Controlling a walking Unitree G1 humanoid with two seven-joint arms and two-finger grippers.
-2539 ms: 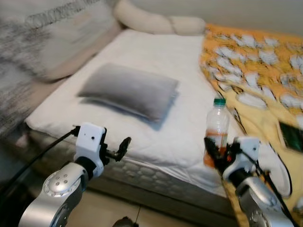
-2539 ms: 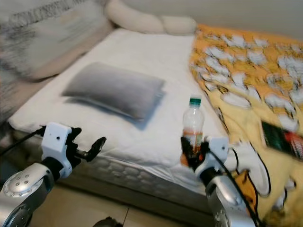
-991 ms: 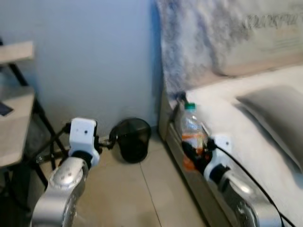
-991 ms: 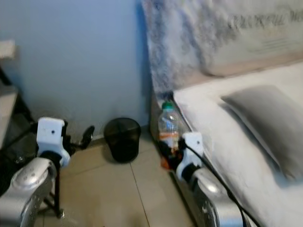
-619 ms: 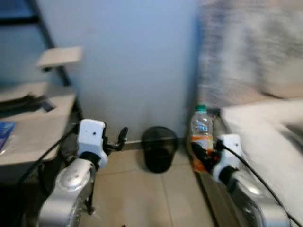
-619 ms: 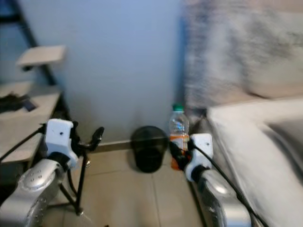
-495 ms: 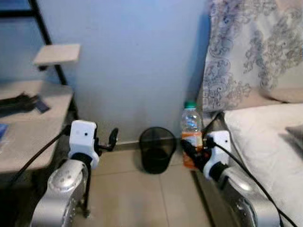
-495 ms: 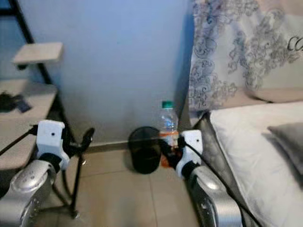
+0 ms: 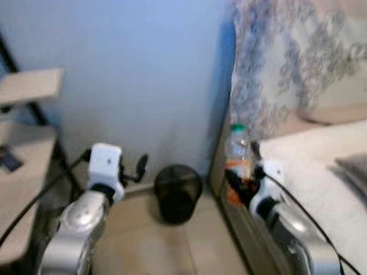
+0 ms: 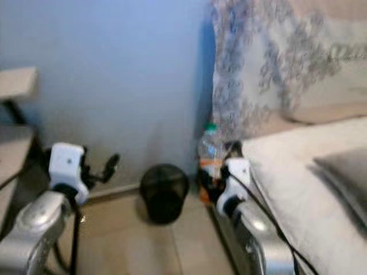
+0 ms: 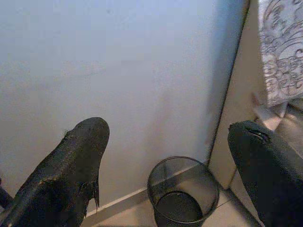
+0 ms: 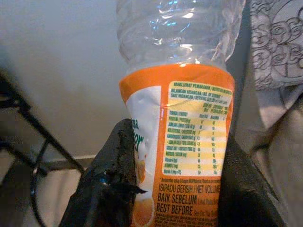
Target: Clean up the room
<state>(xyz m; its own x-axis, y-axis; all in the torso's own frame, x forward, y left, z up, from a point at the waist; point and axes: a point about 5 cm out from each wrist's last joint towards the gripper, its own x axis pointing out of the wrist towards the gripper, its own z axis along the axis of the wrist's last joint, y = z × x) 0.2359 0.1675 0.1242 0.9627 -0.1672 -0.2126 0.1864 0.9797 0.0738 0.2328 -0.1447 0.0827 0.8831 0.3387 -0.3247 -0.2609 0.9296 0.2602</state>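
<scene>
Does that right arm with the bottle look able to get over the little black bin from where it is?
Probably yes. The right gripper holds the bottle upright beside the bed edge, and the black bin stands open-topped on the floor just to its left by the wall, with nothing between them. It may need a step closer.

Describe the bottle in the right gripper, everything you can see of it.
The bottle is clear ribbed plastic with a green cap and an orange wrap label printed with small text; the clear part shows no liquid. It stands upright, clamped at the label between the right gripper's two black fingers. It is held in the air beside the bed edge, to the right of the black mesh bin on the floor.
</scene>
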